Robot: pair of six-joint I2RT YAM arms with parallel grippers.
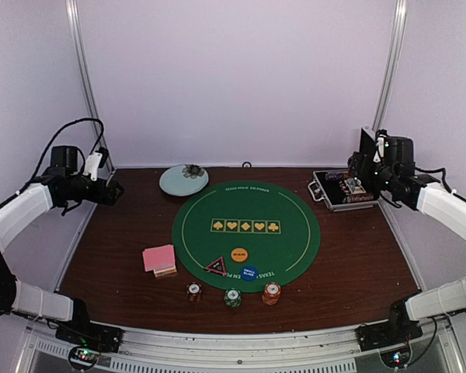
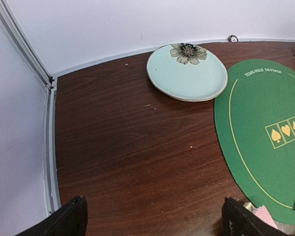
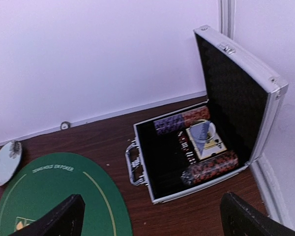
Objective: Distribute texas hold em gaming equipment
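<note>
A pink-backed card deck (image 1: pixel 158 259) lies left of the green felt mat (image 1: pixel 246 233). On the mat's near part sit the orange button (image 1: pixel 239 254), the blue button (image 1: pixel 249 273) and the red-black triangle marker (image 1: pixel 216 266). Three small chip stacks stand in front of the mat: dark (image 1: pixel 194 291), green (image 1: pixel 232 298), red-orange (image 1: pixel 272 293). My left gripper (image 1: pixel 116 192) hangs open above the back left of the table, holding nothing (image 2: pixel 155 216). My right gripper (image 1: pixel 356 167) is open and empty above the case (image 3: pixel 152 216).
The silver-and-black case (image 3: pixel 142 167) lies open at the back right, lid (image 3: pixel 236 93) raised, with rows of chips and a card box inside. A pale blue-green plate (image 2: pixel 187 73) with a flower print sits at the back, beside the mat's far left edge.
</note>
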